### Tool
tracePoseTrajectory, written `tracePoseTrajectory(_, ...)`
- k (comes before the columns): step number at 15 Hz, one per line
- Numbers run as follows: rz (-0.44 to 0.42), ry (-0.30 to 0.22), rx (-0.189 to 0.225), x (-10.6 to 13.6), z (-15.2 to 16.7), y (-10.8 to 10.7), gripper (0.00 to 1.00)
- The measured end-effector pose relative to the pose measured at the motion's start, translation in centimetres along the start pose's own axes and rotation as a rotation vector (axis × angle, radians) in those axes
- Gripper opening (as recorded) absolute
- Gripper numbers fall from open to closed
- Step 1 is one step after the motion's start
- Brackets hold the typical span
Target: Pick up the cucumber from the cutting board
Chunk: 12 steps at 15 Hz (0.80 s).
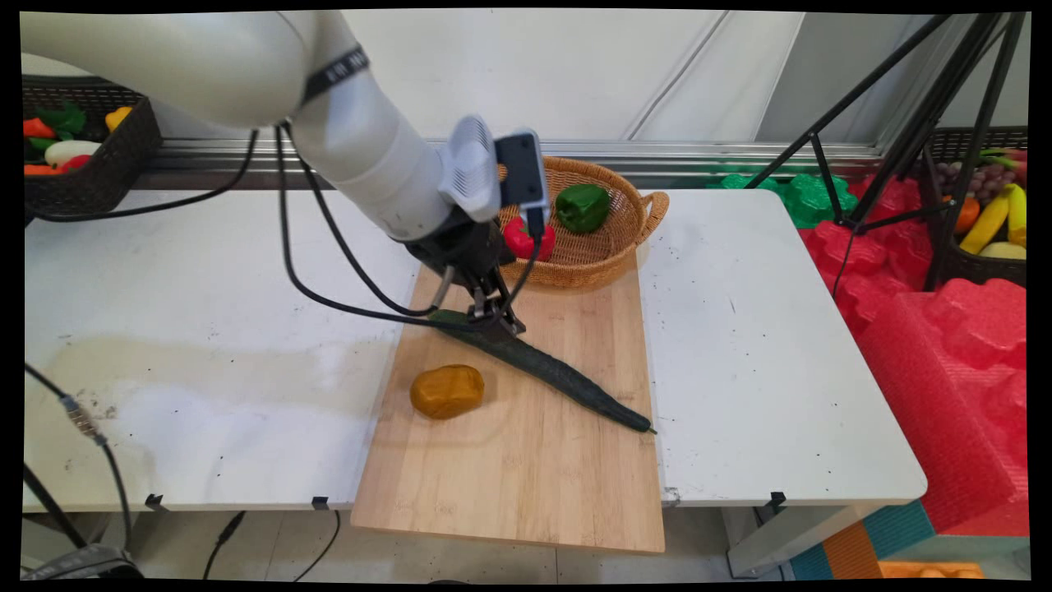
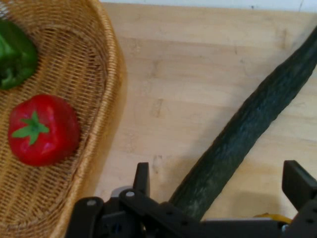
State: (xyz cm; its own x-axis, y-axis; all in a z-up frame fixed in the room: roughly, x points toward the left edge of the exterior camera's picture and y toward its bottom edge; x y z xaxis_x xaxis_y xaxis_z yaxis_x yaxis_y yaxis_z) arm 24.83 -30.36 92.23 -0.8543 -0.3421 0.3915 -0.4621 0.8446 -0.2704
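A long dark green cucumber (image 1: 559, 374) (image 2: 247, 129) lies slantwise on a wooden cutting board (image 1: 534, 477) (image 2: 198, 74). My gripper (image 1: 497, 325) (image 2: 218, 176) is well above the cucumber's upper left end, open, with the cucumber lined up below the gap between its fingers. In the hand view the fingers (image 2: 141, 177) stand well apart from the cucumber's skin. A brown potato (image 1: 447, 390) rests on the board to the left of the cucumber. Behind the board a wicker basket (image 1: 649, 210) (image 2: 99, 99) holds a red tomato (image 1: 526, 240) (image 2: 43, 130) and a green pepper (image 1: 582, 205) (image 2: 15, 59).
A black basket (image 1: 90, 177) of vegetables stands at the back left. To the right of the table are a black tripod (image 1: 904, 123), red foam blocks (image 1: 945, 345) and a crate of fruit (image 1: 986, 226). Black cables (image 1: 329, 271) hang from the arm over the table.
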Motion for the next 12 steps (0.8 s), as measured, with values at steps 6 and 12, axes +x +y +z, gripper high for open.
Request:
tracePoseTrajectory(6,0.062,-0.082,-0.054,0.5,5.7,0.5,1.0)
tracePoseTrajectory(12,0.109,-0.133,-0.098,0.9,10.7,0.5,1.0)
